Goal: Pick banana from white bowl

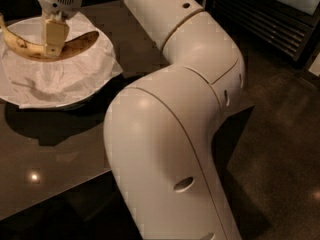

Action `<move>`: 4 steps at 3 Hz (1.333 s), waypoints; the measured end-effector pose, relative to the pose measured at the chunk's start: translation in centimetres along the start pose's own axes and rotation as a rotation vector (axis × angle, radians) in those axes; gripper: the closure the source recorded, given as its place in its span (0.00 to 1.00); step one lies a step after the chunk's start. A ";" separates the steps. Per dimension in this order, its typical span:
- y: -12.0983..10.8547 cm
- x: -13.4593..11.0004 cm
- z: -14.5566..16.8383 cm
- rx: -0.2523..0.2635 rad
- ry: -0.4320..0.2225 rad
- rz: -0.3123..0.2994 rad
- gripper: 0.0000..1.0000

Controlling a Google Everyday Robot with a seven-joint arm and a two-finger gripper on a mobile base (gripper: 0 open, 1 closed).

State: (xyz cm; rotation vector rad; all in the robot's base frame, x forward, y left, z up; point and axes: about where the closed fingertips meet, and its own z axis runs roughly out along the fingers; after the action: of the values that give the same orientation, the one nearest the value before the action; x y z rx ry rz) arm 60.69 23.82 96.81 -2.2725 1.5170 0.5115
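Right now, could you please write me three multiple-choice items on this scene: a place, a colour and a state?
1. Where is the gripper? A over the bowl B beside the bowl C below the bowl
2. What colour is the bowl? A white B red C blue
3. What is the gripper doing? A hanging open B clamping the banana C gripping the bowl's rim
Answers: 1 A, it hangs above the bowl's middle; 2 A, the bowl looks white; 3 B, it pinches the banana's middle.
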 end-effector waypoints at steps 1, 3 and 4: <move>0.2 -2.0 -2.0 0.045 -0.010 -0.062 1.00; 0.4 -2.3 -2.1 0.063 -0.054 -0.009 1.00; 2.6 -1.1 -2.4 0.046 -0.099 0.077 1.00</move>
State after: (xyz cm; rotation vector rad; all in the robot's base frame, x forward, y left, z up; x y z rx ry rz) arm 58.08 22.57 99.18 -2.1290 1.5557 0.5950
